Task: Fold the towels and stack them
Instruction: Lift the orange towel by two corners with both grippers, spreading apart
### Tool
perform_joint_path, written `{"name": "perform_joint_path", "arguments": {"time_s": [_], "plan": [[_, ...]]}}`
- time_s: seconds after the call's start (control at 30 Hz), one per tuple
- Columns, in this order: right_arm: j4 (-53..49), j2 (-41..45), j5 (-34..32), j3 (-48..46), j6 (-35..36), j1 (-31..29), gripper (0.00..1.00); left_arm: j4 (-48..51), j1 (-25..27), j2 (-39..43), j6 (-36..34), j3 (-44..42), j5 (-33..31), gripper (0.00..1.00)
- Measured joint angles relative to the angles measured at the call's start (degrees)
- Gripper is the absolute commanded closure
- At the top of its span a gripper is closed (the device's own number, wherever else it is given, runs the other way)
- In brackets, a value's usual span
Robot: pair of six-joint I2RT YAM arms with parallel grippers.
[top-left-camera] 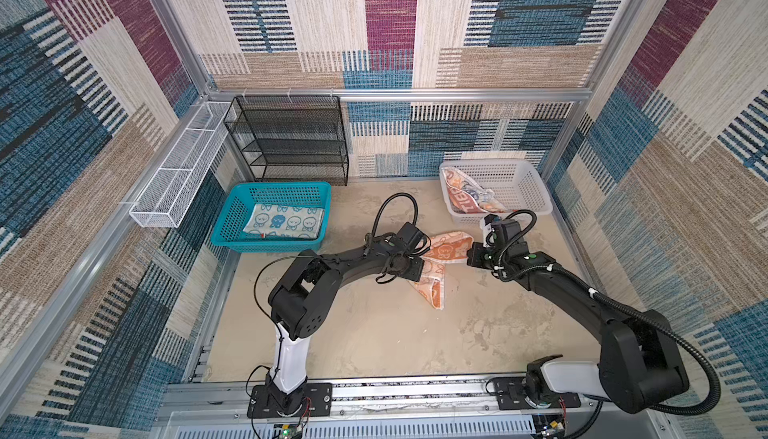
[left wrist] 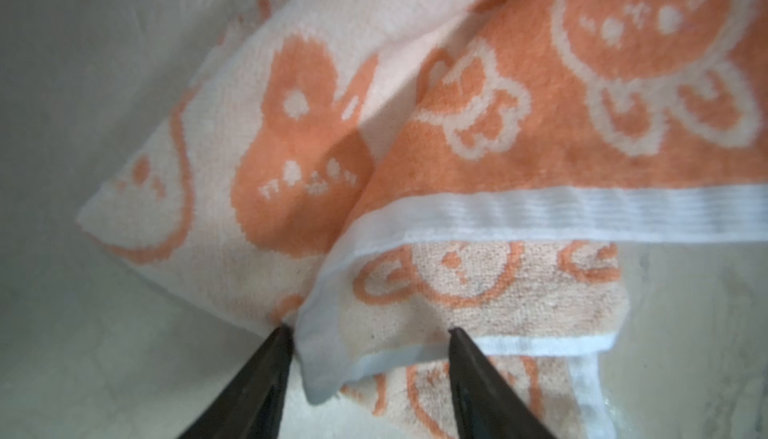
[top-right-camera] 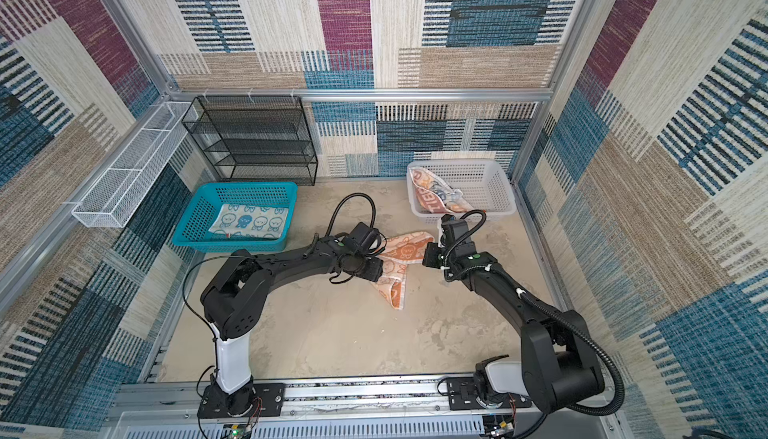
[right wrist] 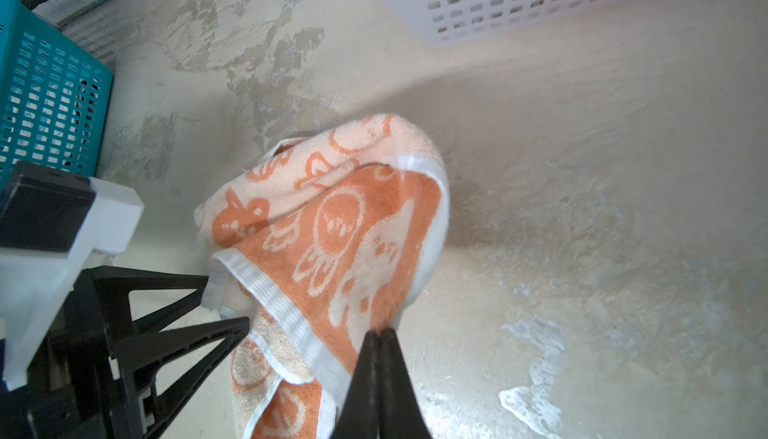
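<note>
- Where the left arm (top-left-camera: 357, 262) passes over it in both top views, the orange towel (top-left-camera: 446, 250) is partly hidden. What shows is a crumpled band over the middle of the bench (top-left-camera: 374, 333), between the two arms and in front of both baskets, with a tail trailing toward the near edge.
- From above, neither claw's fingertips can be made out. Only the wrist views show them.
- The left claw (left wrist: 370, 333) has its jaws standing apart, straddling a white-hemmed corner of the orange towel without pinching it.
- The right claw (right wrist: 380, 333) has its jaws pressed together on a fold of the same towel, which bunches up beyond them.
- The teal basket (top-left-camera: 232, 216), at the back left of the bench, holds the pale towel (top-left-camera: 284, 221) with blue rabbit faces. It lies flat on the basket floor, and the near wall hides its front edge.
- The white basket (top-left-camera: 519, 183), at the back right, holds the lettered towel (top-left-camera: 465, 196), crumpled against the left wall and reaching the near rim. Only a few letters can be read; the rest are folded out of sight.
- In the right wrist view both baskets are cut off by the frame, and the white one's contents show only as coloured specks through its holes.
</note>
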State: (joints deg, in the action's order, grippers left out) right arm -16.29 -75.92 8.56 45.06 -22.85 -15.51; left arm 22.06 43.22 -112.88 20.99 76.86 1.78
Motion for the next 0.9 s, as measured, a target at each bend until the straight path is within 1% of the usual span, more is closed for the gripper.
{"name": "perform_joint_path", "arguments": {"time_s": [0.17,0.3,0.37,0.5,0.57,0.7,0.8,0.9], "plan": [[0.15,-0.22,0.07,-0.68,0.00,0.09,1.00,-0.13,0.02,0.07,-0.20,0.00,-0.13,0.65],[0.20,-0.22,0.42,-1.16,0.00,0.07,1.00,-0.09,0.02,0.07,-0.24,0.20,-0.13,0.80],[0.22,-0.22,0.48,-1.18,0.00,0.04,1.00,-0.11,0.02,0.04,-0.39,0.52,-0.13,0.82],[0.24,-0.22,0.87,-1.18,0.00,0.04,1.00,0.04,0.02,0.02,-0.52,1.03,-0.13,0.91],[0.24,-0.22,0.92,-1.18,0.00,0.04,1.00,0.07,0.02,0.02,-0.66,1.14,-0.13,1.00],[0.22,-0.15,1.22,-1.18,0.00,0.04,1.00,0.68,0.02,0.09,-1.09,1.51,-0.11,1.00],[-0.55,0.55,1.49,-0.42,0.24,0.04,1.00,2.95,0.00,1.22,-1.73,2.71,-0.44,1.00],[-1.64,1.57,1.53,2.69,0.46,0.07,1.00,6.14,0.00,4.37,-3.34,5.22,-2.99,1.00]]}}
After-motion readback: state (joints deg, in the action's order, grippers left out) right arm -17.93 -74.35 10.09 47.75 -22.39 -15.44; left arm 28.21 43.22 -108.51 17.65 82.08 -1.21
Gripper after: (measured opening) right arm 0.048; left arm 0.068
